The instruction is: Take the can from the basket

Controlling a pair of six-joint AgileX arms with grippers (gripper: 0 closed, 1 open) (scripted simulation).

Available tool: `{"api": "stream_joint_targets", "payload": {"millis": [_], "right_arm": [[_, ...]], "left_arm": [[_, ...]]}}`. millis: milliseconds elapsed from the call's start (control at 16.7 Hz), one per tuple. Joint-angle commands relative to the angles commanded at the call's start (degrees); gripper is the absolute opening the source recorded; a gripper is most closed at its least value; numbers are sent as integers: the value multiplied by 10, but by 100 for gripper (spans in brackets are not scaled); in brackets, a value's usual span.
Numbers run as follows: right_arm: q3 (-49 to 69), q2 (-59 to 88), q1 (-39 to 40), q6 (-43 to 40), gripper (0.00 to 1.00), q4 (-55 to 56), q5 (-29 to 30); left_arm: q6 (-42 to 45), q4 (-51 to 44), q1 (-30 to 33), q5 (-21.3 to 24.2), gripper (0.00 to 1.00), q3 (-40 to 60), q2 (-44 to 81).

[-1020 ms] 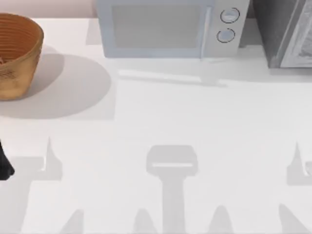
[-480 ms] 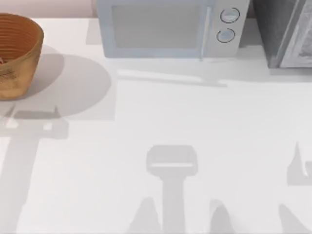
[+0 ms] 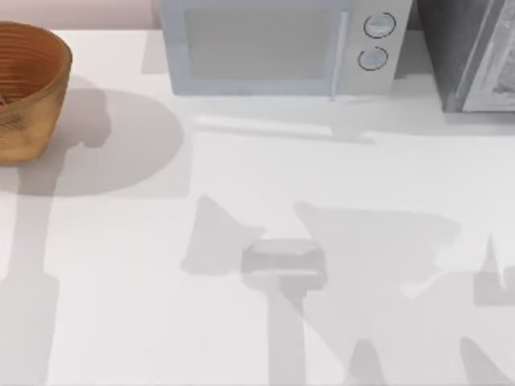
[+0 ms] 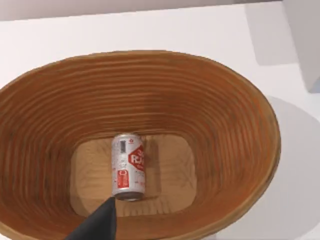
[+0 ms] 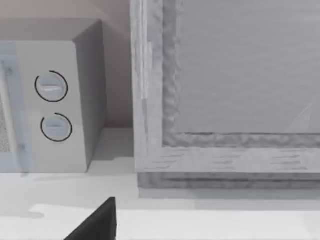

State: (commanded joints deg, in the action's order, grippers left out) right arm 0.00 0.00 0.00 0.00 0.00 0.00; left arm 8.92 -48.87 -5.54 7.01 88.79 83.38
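Note:
The basket [image 3: 36, 80] stands at the table's back left corner, an orange-brown woven bowl with ringed walls. In the left wrist view I look down into the basket [image 4: 225, 125]. The can [image 4: 128, 166] lies on its side on the basket's flat bottom, white with red marks. A black part of my left gripper [image 4: 97, 222] hangs above the basket, just short of the can's near end and touching nothing. A black part of my right gripper [image 5: 95, 222] sits over the table at the back right, facing the appliances.
A pale microwave [image 3: 273, 48] with two round dials stands at the back middle. A grey cabinet [image 3: 475, 56] stands at the back right, close in front of the right wrist camera. Arm shadows lie across the white table [image 3: 257, 185].
The dark piece of my left arm at the top view's left edge has gone. Its shadow has moved up to the basket. Large new shadows have spread over the table's middle and right.

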Motion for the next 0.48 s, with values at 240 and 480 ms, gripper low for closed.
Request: {"api": "stream_joint_targets", "payload": {"millis": [240, 480], "right_arm": [[0, 0, 0, 0, 100, 0, 0], [0, 0, 0, 0, 100, 0, 0]], "left_arm": [[15, -139, -18, 11, 100, 218, 239], [28, -256, -36, 17, 100, 407, 446]]}}
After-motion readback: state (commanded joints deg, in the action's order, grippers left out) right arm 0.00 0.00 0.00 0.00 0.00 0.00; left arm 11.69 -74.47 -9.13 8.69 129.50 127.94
